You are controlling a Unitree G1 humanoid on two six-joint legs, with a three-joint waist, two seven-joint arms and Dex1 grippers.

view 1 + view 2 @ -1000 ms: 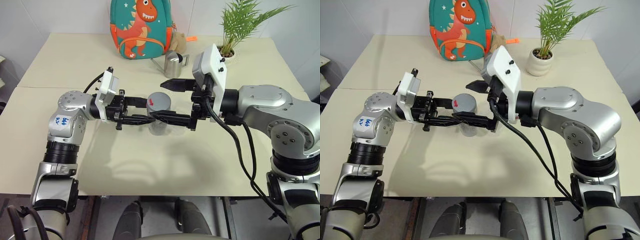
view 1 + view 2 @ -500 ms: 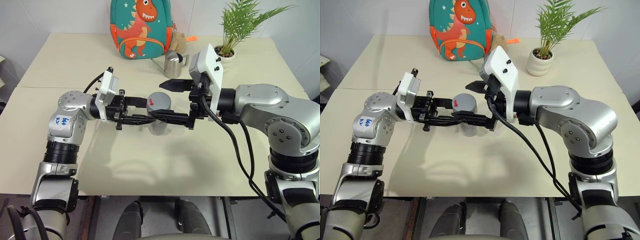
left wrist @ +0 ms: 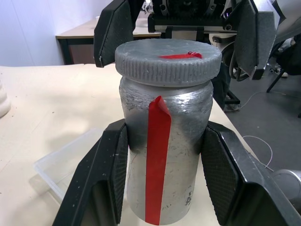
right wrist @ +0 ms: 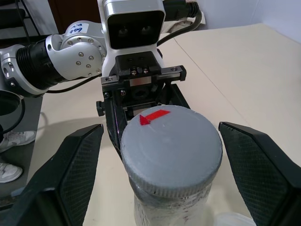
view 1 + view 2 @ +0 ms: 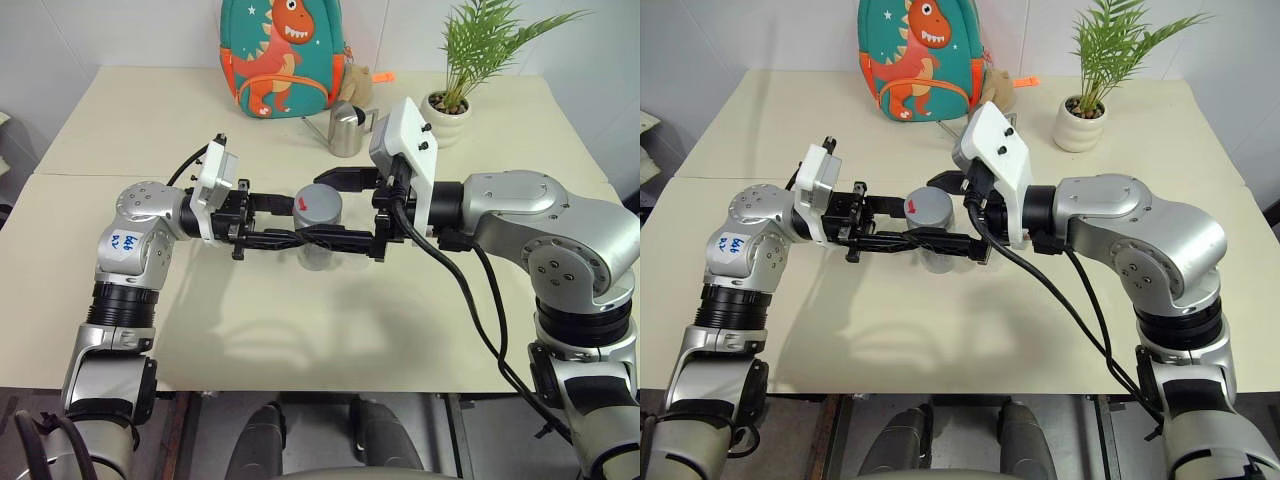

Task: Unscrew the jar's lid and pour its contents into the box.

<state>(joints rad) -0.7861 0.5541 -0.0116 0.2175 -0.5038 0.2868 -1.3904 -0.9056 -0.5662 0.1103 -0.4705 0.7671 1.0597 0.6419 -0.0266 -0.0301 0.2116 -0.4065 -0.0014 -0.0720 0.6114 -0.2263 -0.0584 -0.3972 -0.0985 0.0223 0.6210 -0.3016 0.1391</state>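
Observation:
The silver-grey jar (image 5: 318,248) with a red strip down its side is held upright above the table, my left gripper (image 5: 305,228) shut on its body. The round grey lid (image 4: 171,146) with a red mark sits on top of the jar. My right gripper (image 5: 318,208) reaches in from the other side and is open, one finger (image 4: 75,169) on each side of the lid with a gap to it. The clear box (image 3: 66,160) lies on the table below and just to the right of the jar. The contents are hidden inside the jar.
A steel pitcher (image 5: 346,130) stands behind the jar, with a dinosaur backpack (image 5: 283,58) and a potted plant (image 5: 452,100) at the table's far edge. The beige table (image 5: 300,330) stretches toward me in front of the arms.
My right gripper's fingers have closed in toward the lid and its wrist has rolled slightly. The left gripper and the jar have stayed still.

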